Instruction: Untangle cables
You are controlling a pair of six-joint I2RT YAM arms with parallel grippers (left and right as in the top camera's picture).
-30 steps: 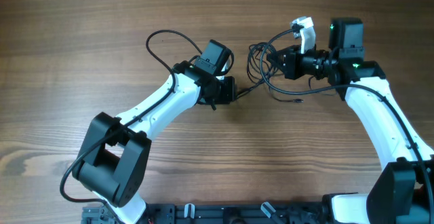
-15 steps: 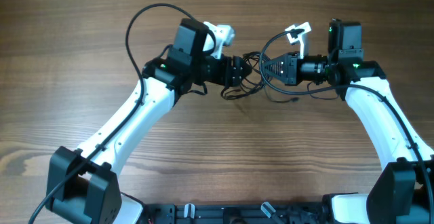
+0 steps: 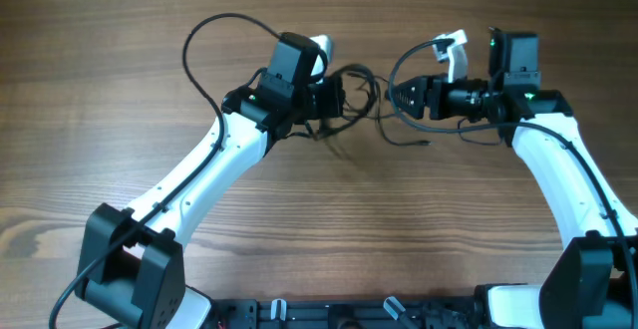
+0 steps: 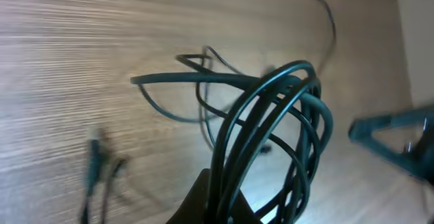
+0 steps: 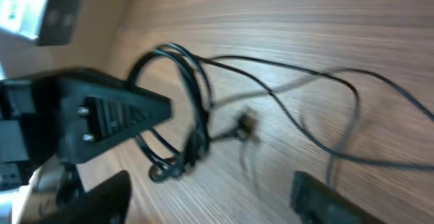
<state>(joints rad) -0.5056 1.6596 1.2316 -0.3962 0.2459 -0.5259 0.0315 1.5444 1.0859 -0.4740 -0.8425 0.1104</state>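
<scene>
The left gripper (image 3: 337, 98) is closed on the cables (image 3: 361, 78). It holds the bundle of dark loops a little above the wooden table (image 3: 120, 50), at the far side and near the middle. In the left wrist view the loops (image 4: 271, 132) rise from between its dark fingers, and two blurred plug ends (image 4: 95, 159) lie on the wood at the left. The right gripper (image 3: 397, 100) faces the bundle from the right, near it. Its fingers (image 5: 319, 198) stand wide apart, so it is open. Thin strands (image 5: 305, 81) run from the loops to the right, over the table. One loose strand (image 3: 407, 138) lies on the near side of the right gripper.
</scene>
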